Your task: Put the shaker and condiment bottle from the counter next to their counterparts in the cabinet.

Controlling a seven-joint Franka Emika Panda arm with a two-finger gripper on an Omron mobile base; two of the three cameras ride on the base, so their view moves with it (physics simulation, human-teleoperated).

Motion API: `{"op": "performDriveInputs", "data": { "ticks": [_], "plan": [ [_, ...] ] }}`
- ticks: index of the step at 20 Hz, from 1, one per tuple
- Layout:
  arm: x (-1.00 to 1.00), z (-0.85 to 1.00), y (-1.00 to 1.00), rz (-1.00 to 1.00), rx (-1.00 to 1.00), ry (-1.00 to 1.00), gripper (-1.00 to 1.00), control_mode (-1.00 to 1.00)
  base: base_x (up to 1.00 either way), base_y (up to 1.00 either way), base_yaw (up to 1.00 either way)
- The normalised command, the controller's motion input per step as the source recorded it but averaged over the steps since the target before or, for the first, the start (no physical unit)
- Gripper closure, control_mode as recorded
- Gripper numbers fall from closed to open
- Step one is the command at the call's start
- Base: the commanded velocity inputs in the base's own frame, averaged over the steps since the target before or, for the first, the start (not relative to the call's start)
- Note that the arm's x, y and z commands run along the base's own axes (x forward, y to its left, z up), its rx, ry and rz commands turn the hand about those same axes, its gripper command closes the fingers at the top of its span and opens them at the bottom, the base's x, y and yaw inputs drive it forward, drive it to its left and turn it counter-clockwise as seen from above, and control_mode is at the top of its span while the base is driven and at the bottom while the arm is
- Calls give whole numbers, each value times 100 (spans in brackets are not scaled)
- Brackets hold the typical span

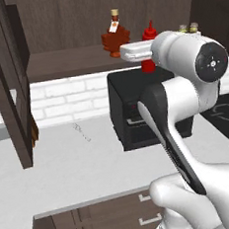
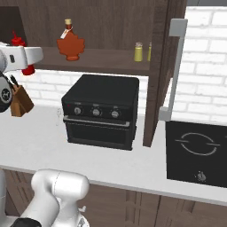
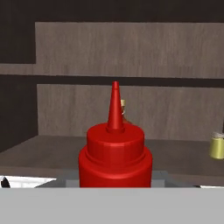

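One red squeeze condiment bottle (image 3: 115,157) stands upright right in front of the pincer in the hand view, its pointed nozzle rising toward the dark back panel of the cabinet (image 3: 131,52). The fingertips show as grey shapes on both sides of the bottle near that view's lower edge, but whether the pincer is clamped on the bottle or merely close to it cannot be told. The left base view gives what the hand view lacks: the white forearm reaches out level from the big round joint toward the shelf, and the bottle (image 1: 149,48) shows just past the hand, partly covered by it, at shelf-edge height. From the right base view the same bottle (image 2: 19,44) peeks above and below the white hand at the far left.

Just behind the bottle, the cork top of the maple-leaf syrup bottle (image 3: 124,109) pokes out beside the nozzle; the base views show it whole (image 1: 115,37), amber-red, upright on the shelf, beside the pincer. Off to the pincer's right, a yellow-green shaker (image 3: 216,145) stands on the shelf. The right base view shows it (image 2: 138,52) near the cabinet's side wall with a second one half hidden behind that wall.

Below the pincer sits a black toaster oven (image 2: 99,111) on the pale counter (image 2: 35,146), with a knife block (image 2: 20,102) near the brick wall and a black cooktop (image 2: 197,153) farther right.
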Motion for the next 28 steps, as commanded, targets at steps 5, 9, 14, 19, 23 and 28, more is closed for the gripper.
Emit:
{"op": "performDriveInputs", "data": {
  "ticks": [5,9,14,19,23,28],
  "plan": [
    [-1,-3,0,0,0,-2,100,-100,0,0,0],
    [14,0,0,0,0,-1,100,-100,0,0,0],
    [37,0,0,0,0,0,100,-100,0,0,0],
    [36,-2,1,0,0,0,100,-100,0,0,0],
    [36,-4,4,0,0,0,100,-100,0,0,0],
    [45,-7,16,0,0,6,100,-100,0,0,0]
  ]
}}
